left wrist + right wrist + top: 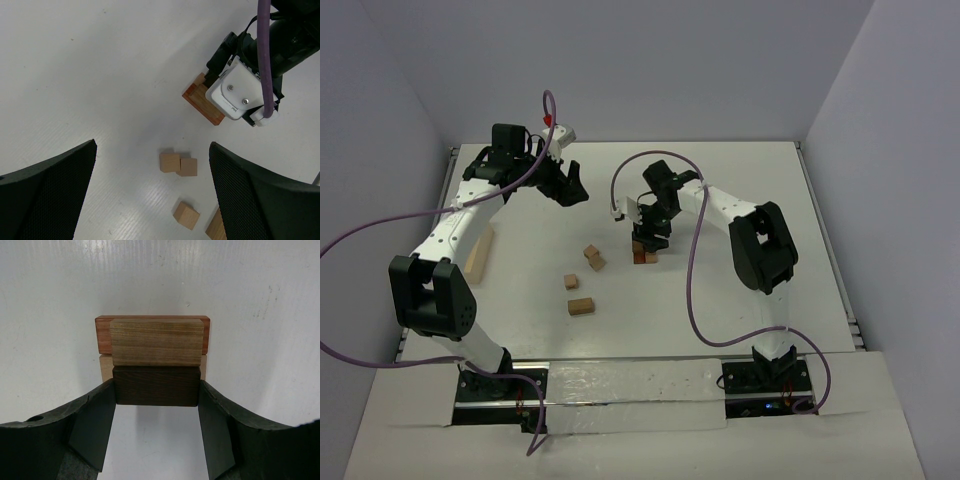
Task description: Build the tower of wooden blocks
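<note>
Currently, note right fingers clamped on the dark block at the tower, centre of the tabletop. Treat as light, rigid, smooth; grip squarely across short ends. Note left fingers spread, empty.

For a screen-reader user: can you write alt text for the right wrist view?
The right claw clamps the ends of a dark block lying against a tan block. Under them show the edges of a red-brown block and a pale block, all on a white table.
</note>
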Robot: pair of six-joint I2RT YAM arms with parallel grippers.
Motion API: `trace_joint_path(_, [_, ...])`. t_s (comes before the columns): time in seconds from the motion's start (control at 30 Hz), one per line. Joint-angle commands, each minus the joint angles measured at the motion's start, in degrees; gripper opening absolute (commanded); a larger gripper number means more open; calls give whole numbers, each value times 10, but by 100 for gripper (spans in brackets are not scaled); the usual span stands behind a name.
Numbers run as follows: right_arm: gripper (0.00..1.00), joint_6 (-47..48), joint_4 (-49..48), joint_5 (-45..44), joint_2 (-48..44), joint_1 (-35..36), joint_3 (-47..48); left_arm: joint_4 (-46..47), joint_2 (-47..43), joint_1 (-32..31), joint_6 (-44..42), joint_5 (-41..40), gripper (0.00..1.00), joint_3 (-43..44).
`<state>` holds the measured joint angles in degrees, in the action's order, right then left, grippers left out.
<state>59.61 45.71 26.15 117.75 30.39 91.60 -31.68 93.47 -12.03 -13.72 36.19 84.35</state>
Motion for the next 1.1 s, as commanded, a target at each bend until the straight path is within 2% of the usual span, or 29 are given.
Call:
trace_joint_path(0.0, [63,-3,8,4,-7,6,6,32,-15,-4,1,-3,99,2])
trace_joint_path(0.13, [65,-2,16,6,-6,6,9,31,-14,-4,0,-4,99,2])
trace_joint_path(0.17, [77,-1,17,7,-6,6,9,31,-14,-4,1,-4,99,3])
trace_joint_path(0.2, [80,-1,18,7,-7,6,9,31,-14,-4,1,-3,99,3])
trace_joint_path(0.63, [84,-5,29,12,-30,6,14,33,-17,-4,2,-9,99,-2])
trace_joint_path(0.73, [100,-13,41,19,-58,6,20,36,-19,-4,4,-17,99,-8])
trace_joint_path(1.07, [100,-78,21,58,-177,-15,5,46,-50,-4,21,-73,99,-43])
